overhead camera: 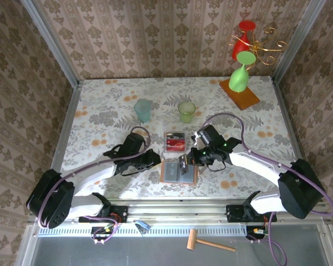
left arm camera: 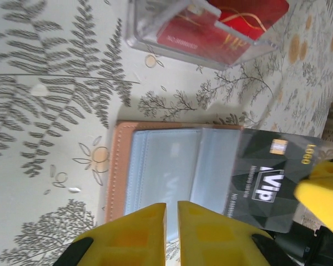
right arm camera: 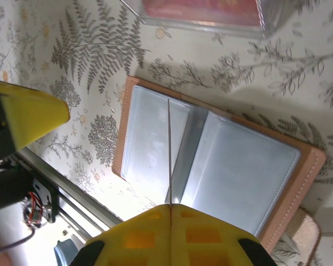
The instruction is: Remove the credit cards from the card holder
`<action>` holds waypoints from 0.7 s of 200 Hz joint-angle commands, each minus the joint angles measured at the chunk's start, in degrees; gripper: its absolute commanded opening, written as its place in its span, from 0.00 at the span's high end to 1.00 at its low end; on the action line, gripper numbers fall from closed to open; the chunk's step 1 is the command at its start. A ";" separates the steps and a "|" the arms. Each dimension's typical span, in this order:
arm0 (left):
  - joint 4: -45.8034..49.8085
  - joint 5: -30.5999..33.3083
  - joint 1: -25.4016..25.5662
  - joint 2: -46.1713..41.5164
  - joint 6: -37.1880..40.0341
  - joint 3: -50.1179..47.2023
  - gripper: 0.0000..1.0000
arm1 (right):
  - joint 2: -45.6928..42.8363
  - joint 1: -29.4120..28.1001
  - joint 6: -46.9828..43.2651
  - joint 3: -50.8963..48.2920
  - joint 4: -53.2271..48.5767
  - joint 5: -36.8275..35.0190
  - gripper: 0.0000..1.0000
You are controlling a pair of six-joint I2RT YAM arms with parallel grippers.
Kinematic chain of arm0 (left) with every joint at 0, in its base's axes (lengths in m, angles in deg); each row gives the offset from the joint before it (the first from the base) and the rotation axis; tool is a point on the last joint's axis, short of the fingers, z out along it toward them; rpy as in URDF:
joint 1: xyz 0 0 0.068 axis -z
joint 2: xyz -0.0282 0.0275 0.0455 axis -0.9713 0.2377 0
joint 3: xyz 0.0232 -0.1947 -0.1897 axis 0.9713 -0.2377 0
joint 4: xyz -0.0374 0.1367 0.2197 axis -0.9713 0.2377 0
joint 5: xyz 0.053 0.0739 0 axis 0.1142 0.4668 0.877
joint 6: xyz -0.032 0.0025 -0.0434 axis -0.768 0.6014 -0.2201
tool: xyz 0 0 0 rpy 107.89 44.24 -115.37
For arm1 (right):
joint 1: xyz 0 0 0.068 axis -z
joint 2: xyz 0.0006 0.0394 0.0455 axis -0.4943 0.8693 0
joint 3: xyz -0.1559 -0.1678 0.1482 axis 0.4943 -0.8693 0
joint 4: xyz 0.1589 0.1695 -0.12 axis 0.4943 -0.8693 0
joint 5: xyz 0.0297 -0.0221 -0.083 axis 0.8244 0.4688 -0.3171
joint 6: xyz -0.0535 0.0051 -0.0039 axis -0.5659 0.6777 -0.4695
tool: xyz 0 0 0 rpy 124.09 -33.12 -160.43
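My right claw [right arm camera: 170, 208] was pinched shut on a thin, glossy dark card [left arm camera: 269, 180], edge-on over the open tan leather card holder [right arm camera: 244, 166], which lay flat on the floral bench [left arm camera: 39, 83]. My left claw [left arm camera: 172, 206], pads a slit apart, sat at its edge; grip unclear.

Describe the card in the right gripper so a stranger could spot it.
Find the tan card holder at the near edge of the table. The card above it in the right gripper is black, marked VIP; the cards in the clear tray are red.
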 commanded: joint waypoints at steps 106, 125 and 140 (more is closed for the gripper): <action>0.50 -0.87 -3.64 -2.76 1.48 -4.98 0.82 | 17.55 0.00 -64.47 35.34 -33.02 -11.84 1.00; 0.49 -0.62 -3.82 -3.10 1.70 -5.14 0.81 | 21.23 0.00 -68.63 40.44 -35.58 -12.98 1.00; 0.67 -0.52 -4.26 -3.42 1.83 -5.28 0.81 | 24.12 0.00 -71.39 44.55 -37.89 -13.80 1.00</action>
